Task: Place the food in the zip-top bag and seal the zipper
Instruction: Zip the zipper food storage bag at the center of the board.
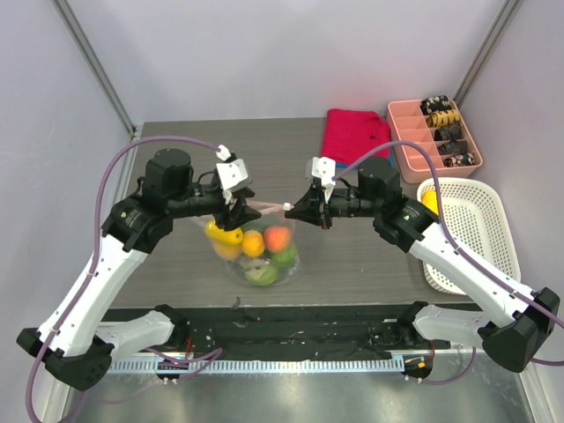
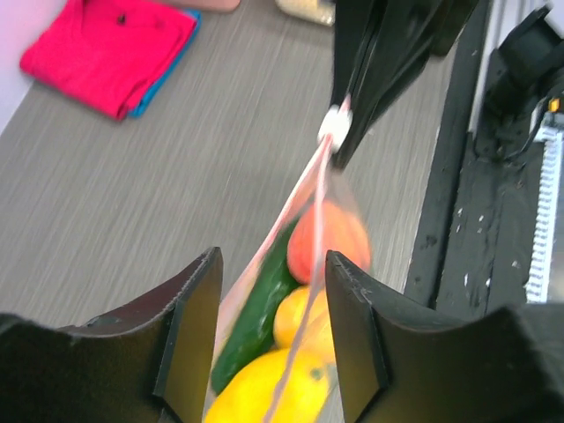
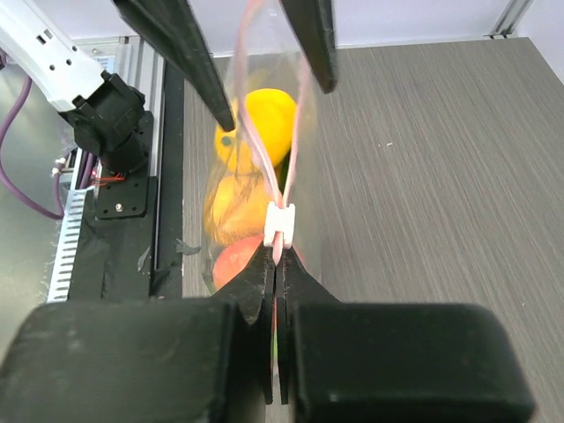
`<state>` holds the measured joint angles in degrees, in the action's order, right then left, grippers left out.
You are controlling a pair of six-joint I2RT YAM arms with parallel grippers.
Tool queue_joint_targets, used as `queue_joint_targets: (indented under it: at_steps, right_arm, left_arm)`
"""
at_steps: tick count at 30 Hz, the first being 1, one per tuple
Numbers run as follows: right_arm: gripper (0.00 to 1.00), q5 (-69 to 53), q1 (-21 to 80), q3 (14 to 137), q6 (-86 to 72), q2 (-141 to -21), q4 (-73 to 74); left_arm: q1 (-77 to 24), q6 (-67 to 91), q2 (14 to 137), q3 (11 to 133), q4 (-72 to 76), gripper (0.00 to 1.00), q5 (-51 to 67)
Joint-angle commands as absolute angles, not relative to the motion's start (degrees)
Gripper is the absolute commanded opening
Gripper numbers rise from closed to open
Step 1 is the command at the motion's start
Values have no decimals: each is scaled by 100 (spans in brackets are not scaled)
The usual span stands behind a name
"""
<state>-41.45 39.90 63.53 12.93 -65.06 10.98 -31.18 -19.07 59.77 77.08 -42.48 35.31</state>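
I'm at the sealing step: the food (image 1: 254, 244) sits low in the zip-top bag (image 1: 263, 269), mid-table between the arms. My right gripper (image 3: 277, 264) is pinched tight on the zipper (image 3: 298, 141) just behind its white slider (image 3: 279, 225). My left gripper (image 2: 271, 260) straddles the unsealed mouth, fingers apart, gripping nothing. Next, I judge, the left must close on the slider to pull it along the strip. The red cloth (image 1: 355, 134), pink tray (image 1: 410, 141) and white basket (image 1: 458, 181) lie well apart, obstructing nothing.
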Motion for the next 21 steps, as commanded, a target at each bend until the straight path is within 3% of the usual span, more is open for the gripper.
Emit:
queue_joint_targets:
  at_steps: [1, 14, 21]
  right_arm:
    - [1, -4131, 4051, 6390, 1703, -6267, 1010]
    - [1, -4061, 4175, 6434, 2065, -6196, 1186]
    - [1, -4017, 4280, 6477, 2224, -6135, 1327]
  left_arm:
    - [-3559, -1442, 6266, 8261, -3753, 56, 3243]
    - [-4517, -2003, 6697, 8297, -3744, 59, 2988]
    - [-4693, -2188, 6820, 8402, -3735, 49, 2901]
